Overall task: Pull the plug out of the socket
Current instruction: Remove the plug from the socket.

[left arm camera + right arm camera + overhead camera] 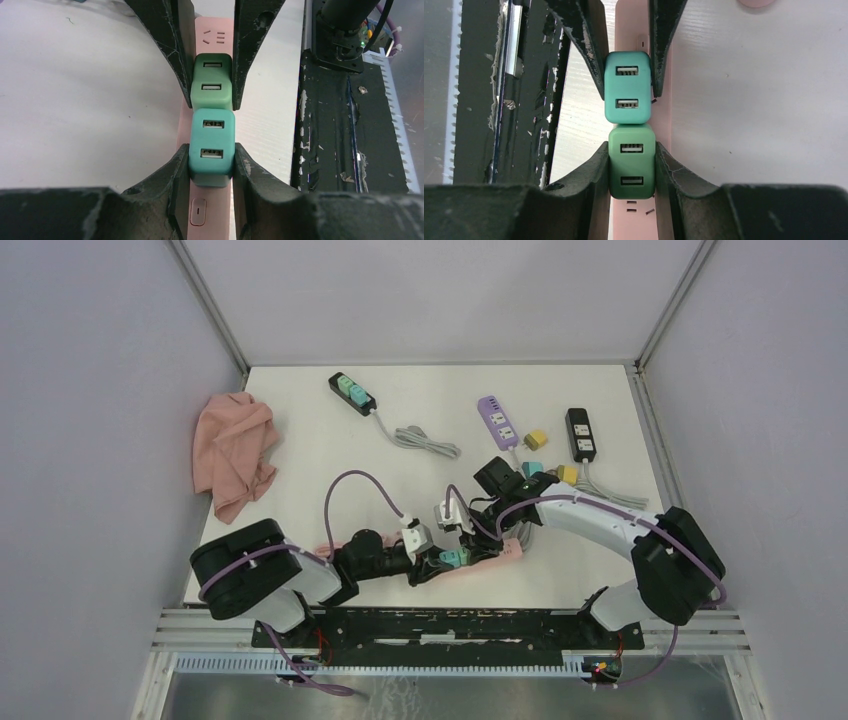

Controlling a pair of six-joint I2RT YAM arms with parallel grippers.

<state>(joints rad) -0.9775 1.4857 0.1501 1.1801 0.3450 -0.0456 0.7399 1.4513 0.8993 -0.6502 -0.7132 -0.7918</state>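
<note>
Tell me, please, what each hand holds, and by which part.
The left hand clamps the teal plug by its sides; the right hand, the green plug likewise.

White table (300, 445) inside pale grey-lilac walls (90, 390), w/ aluminium corner posts (210, 305), black rail (450, 625) along near edge; even light.
</note>
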